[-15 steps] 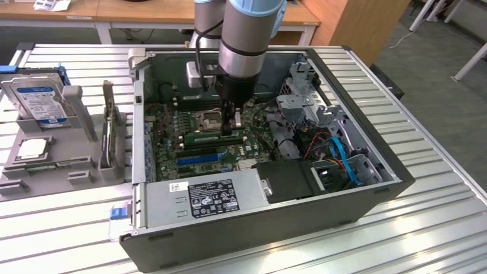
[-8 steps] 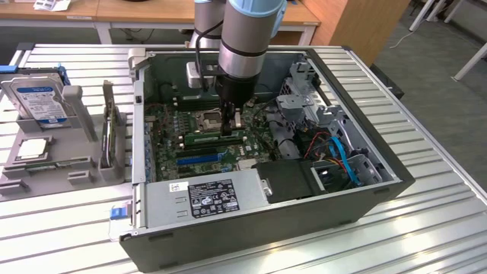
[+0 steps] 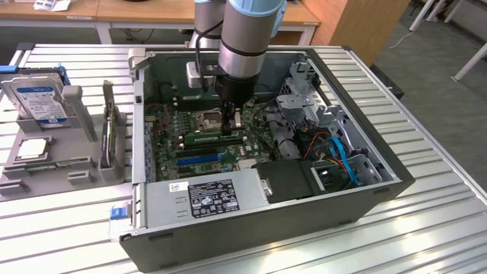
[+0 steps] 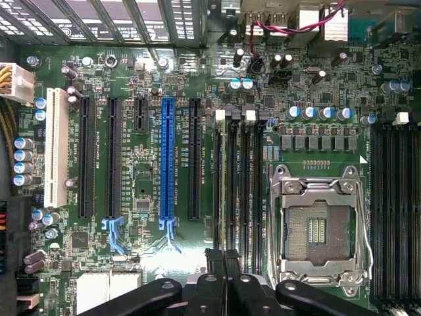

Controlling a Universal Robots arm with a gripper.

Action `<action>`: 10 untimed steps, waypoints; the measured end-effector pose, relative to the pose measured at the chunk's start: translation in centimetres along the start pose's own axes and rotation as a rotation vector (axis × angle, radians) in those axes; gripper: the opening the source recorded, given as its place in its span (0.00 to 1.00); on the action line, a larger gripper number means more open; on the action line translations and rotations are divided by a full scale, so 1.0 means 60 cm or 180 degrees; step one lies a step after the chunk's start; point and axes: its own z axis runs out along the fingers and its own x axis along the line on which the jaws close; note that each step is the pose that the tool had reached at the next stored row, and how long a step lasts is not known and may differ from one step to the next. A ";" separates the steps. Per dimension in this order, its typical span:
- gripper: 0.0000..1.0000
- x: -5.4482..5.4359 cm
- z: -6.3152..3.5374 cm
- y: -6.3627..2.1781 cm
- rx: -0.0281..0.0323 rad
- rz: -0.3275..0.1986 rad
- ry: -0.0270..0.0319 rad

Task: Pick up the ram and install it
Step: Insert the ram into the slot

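Inside the open computer case (image 3: 304,228), the claw (image 3: 227,130) is nearly closed, pinching the top edge of the ram (image 3: 216,137), which stands on edge in a slot beside the processor socket (image 4: 317,227); light, stiff and fragile, it is probably best held by its bare edges; whether it is fully seated is hidden.

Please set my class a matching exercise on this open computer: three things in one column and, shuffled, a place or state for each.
1. ram
2. hard drive
3. processor socket

A. standing in the grey rack outside the case
B. empty
C. in the shut gripper, at the memory slots

Pairs: 1-C, 2-A, 3-B
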 end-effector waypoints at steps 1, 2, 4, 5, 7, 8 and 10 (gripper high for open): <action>0.12 0.000 0.000 0.000 0.0000 0.0000 0.0000; 0.12 0.000 0.000 0.000 0.0000 0.0000 0.0000; 0.12 0.000 0.001 0.000 0.0000 0.0000 -0.0001; 0.12 0.000 0.001 0.000 0.0000 0.0000 -0.0001; 0.12 0.000 0.001 0.000 0.0001 0.0000 -0.0001; 0.12 0.000 0.001 0.000 0.0000 0.0000 -0.0001; 0.12 0.000 0.000 0.000 0.0001 0.0000 -0.0001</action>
